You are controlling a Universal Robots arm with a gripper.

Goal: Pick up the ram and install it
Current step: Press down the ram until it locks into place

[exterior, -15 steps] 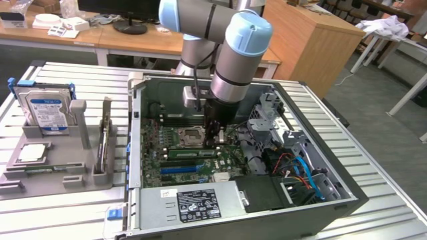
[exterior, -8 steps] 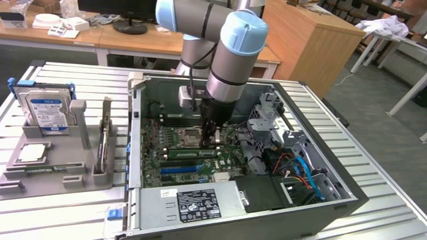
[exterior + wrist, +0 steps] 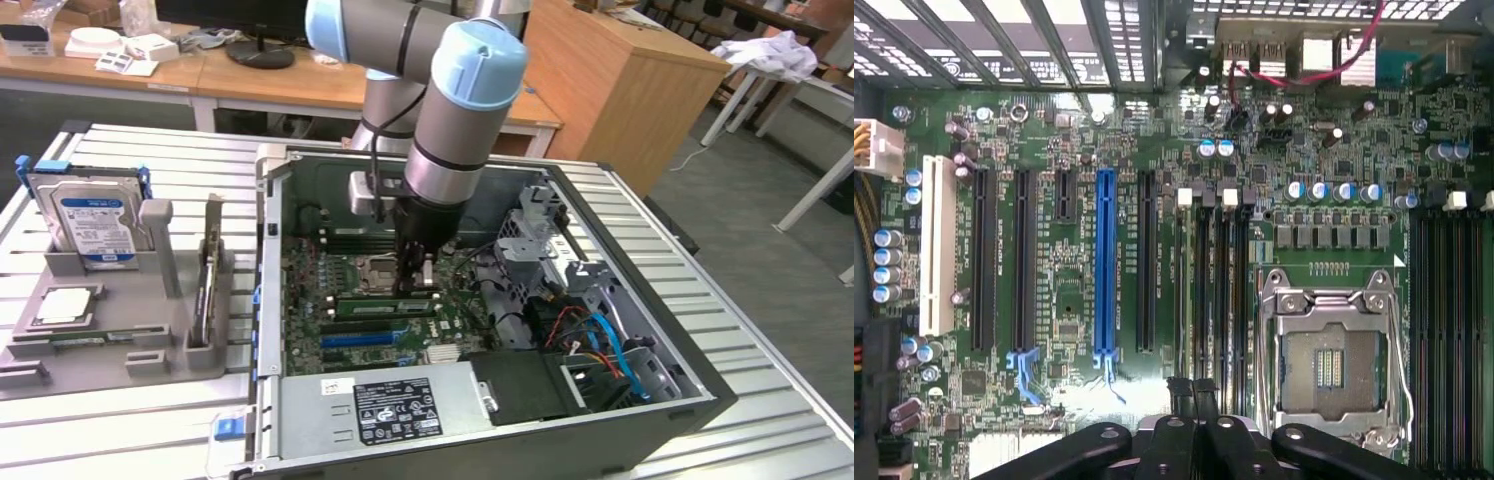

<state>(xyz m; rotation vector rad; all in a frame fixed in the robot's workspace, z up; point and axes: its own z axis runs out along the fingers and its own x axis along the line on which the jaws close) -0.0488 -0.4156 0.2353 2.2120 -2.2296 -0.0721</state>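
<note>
The ram (image 3: 387,300) is a narrow green stick standing edge-up in a memory slot on the motherboard (image 3: 334,345) inside the open computer case. My gripper (image 3: 419,282) reaches straight down into the case, with its fingertips at the end of the ram on the exterior view's right. I cannot tell whether they touch it. In the wrist view the gripper (image 3: 1191,388) is shut, its dark fingertips pressed together with nothing between them. They sit just over one end of the ram (image 3: 1178,290), seen edge-on beside the black memory slots (image 3: 1221,290).
The CPU socket (image 3: 1329,360) lies just beside the memory slots. A blue expansion slot (image 3: 1104,265) and black ones lie further off. On the exterior view's left, a grey holder (image 3: 120,330) carries a hard drive (image 3: 87,215). The power supply (image 3: 387,410) and cables (image 3: 601,345) fill the case's near side.
</note>
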